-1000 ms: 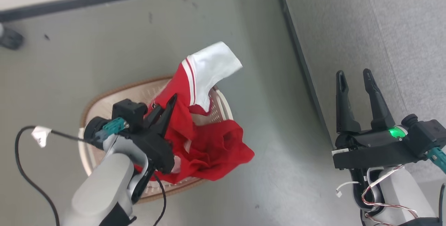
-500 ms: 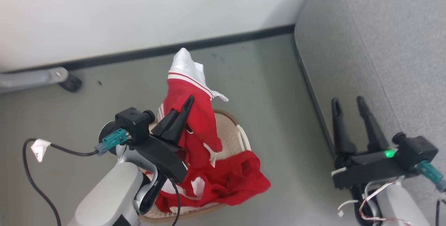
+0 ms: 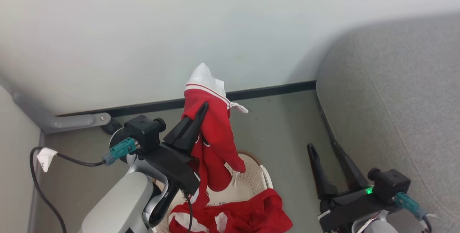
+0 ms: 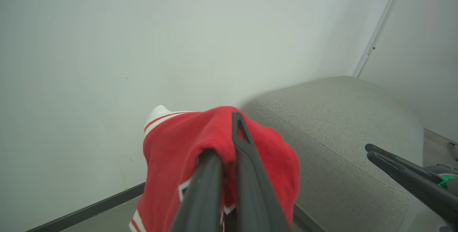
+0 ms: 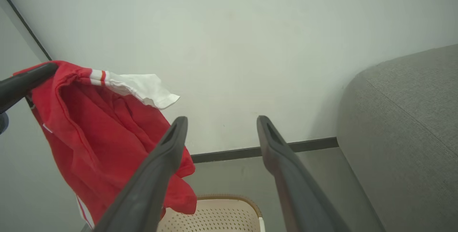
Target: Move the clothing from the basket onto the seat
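Above the basket (image 3: pixel 265 175), one red piece of the clothing (image 3: pixel 212 136) hangs lifted, its white panel and striped hem flopped over the top and its lower end trailing down inside the basket's rim. The left pincer (image 3: pixel 204 108) is clamped tight on this piece near its upper fold, both fingers pressed together with fabric bunched between them. More red cloth with white patches lies heaped at the near side of the basket and spills over the rim toward the right; whether it is joined to the hanging piece is not clear. The basket stands on the grey floor (image 3: pixel 284 125), with a strip of bare floor between its right rim and the rounded edge of the sofa (image 3: pixel 395 100). The right pincer (image 3: pixel 322 145) hovers over that strip, just beside the sofa's lower edge, its fingers spread wide and gripping nothing. Beyond the basket, more bare floor runs to a dark baseboard (image 3: pixel 273 88) at the foot of a pale wall (image 3: pixel 215 28). The sofa's back corner meets that wall. At the far left a grey bar (image 3: pixel 72 121) lies along the wall's foot.
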Controlling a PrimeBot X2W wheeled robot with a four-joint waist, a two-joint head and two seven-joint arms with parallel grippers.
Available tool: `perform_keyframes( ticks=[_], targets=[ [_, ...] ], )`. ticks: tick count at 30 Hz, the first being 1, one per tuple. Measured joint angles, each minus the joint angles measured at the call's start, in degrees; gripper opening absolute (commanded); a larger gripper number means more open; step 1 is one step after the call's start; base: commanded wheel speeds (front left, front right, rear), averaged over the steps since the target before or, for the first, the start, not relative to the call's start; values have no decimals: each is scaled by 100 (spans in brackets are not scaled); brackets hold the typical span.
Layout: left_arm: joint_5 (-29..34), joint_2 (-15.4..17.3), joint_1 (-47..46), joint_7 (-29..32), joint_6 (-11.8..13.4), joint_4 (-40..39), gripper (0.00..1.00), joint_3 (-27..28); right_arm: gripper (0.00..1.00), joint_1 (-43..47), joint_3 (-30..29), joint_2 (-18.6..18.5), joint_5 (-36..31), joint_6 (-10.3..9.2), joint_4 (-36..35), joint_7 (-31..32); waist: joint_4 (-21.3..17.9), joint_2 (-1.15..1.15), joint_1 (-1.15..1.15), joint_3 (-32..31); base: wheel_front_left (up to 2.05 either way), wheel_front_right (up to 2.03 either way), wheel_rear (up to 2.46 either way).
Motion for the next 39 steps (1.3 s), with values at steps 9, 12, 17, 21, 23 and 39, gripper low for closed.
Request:
perform_keyframes(
  ticks=[9, 12, 17, 21, 23, 39],
  targets=[
    [-16, -23, 107, 163, 66, -290, 0, -32, 100, -31, 1059, -22, 235, 2, -33, 60, 170, 0, 0, -315, 0, 0, 0],
    [-35, -60, 106, 208, 67, -343, 0, -58, 100, -141, 1326, -130, 292, 1, -32, 109, 228, 0, 1, -343, 0, 0, 0],
    [-64, -83, 105, 308, 116, -399, 0, -64, 100, -419, 1782, -261, 424, 2, -34, 183, 326, 0, 1, -380, 0, 0, 0],
    [-73, -57, 112, 358, 168, -479, 0, -63, 100, -610, 2136, -321, 569, 3, -20, 229, 375, 0, 1, -405, 0, 0, 0],
    [-85, -67, 112, 386, 187, -521, 0, -67, 100, -700, 2270, -350, 625, 4, 20, 241, 391, 0, 1, -411, 0, 0, 0],
    [-114, -319, 128, 613, 213, -755, 0, -283, 100, -1645, 3529, -557, 948, 7, 1032, 519, 564, 1, 1, -461, 0, 0, 0]
  ],
)
